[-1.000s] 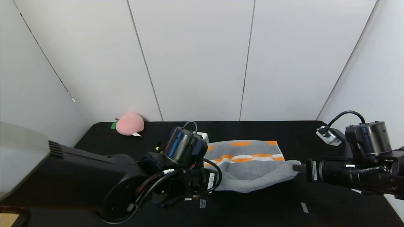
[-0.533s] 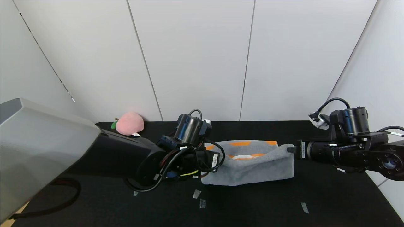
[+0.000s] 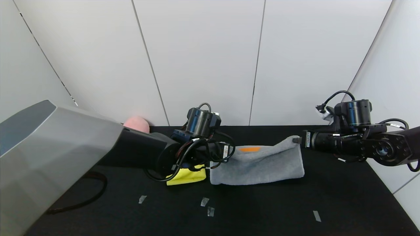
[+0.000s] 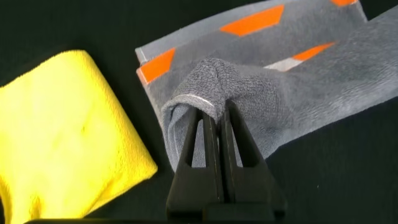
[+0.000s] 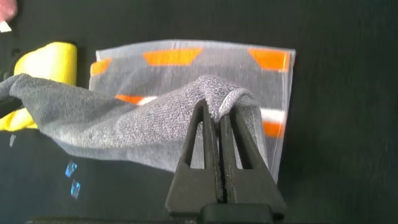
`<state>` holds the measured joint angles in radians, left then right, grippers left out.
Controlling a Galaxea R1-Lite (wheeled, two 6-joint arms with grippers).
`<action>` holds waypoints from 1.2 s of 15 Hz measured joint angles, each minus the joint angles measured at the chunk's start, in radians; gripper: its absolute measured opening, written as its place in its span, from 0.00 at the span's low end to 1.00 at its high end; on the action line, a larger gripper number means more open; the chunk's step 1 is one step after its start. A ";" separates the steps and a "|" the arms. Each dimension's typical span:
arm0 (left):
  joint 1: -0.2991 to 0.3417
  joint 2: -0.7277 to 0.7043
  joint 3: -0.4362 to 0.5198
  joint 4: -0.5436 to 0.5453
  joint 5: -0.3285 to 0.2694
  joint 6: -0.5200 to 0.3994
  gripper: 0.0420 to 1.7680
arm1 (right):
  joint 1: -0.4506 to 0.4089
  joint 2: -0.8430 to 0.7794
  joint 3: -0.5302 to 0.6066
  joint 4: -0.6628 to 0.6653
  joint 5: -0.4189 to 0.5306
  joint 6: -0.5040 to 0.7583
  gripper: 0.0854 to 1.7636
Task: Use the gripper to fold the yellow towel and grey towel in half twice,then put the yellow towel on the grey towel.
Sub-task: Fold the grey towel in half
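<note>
Grey towel (image 3: 259,165) lies in the middle of the black table (image 3: 328,196), half folded: its near edge is lifted and carried over toward the far side, so that the plain grey layer covers most of the orange and white bands and only one orange patch shows in the head view. Both lifted corners are held above the table. The left gripper (image 4: 213,115) has its fingers pressed together on the left corner of the grey towel, and the cloth wraps over the fingertips, as the left wrist view shows. The right gripper (image 5: 217,115) pinches the right corner in the same way, with its fingers closed tight on a small bunch of cloth. In the head view the right gripper is at the far right corner of the towel, and the left gripper is at the far left corner, mostly hidden behind its own wrist and cables.

Just to the left of the grey towel lies the yellow towel (image 3: 187,176), folded into a small pad and flat on the table. It is partly hidden under the left arm. The two towels are close together, but I cannot tell if they touch.

Far left, behind the left arm, a pink plush peach (image 3: 136,123) sits by the wall. Some small pieces of tape (image 3: 204,201) are stuck on the near part of the table.
</note>
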<state>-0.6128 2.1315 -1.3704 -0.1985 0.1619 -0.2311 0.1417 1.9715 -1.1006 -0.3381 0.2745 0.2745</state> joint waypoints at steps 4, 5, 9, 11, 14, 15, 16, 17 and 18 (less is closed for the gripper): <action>0.001 0.015 -0.039 0.002 0.001 0.005 0.05 | -0.004 0.031 -0.049 -0.006 0.000 -0.003 0.03; 0.000 0.016 -0.041 0.002 0.001 0.007 0.05 | -0.004 0.035 -0.055 -0.008 0.000 -0.003 0.07; 0.015 0.017 -0.046 -0.002 0.002 0.008 0.05 | 0.000 0.063 -0.086 -0.028 0.000 0.000 0.43; 0.024 0.016 -0.048 -0.003 0.002 0.010 0.05 | 0.000 0.072 -0.095 -0.027 0.000 0.000 0.55; 0.042 0.020 -0.059 0.000 0.001 0.021 0.05 | -0.003 0.077 -0.100 -0.027 -0.001 0.000 0.68; 0.046 0.023 -0.061 0.000 0.001 0.029 0.05 | -0.004 0.076 -0.099 -0.025 -0.001 0.000 0.72; 0.049 0.028 -0.063 -0.003 0.001 0.033 0.05 | -0.004 0.076 -0.097 -0.024 -0.002 0.001 0.75; 0.050 0.034 -0.066 -0.002 0.000 0.033 0.05 | -0.004 0.075 -0.094 -0.024 -0.003 0.001 0.77; 0.050 0.042 -0.071 0.000 0.001 0.033 0.05 | -0.005 0.074 -0.090 -0.023 -0.004 0.002 0.80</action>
<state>-0.5632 2.1734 -1.4413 -0.1987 0.1632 -0.1985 0.1370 2.0455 -1.1911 -0.3615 0.2709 0.2764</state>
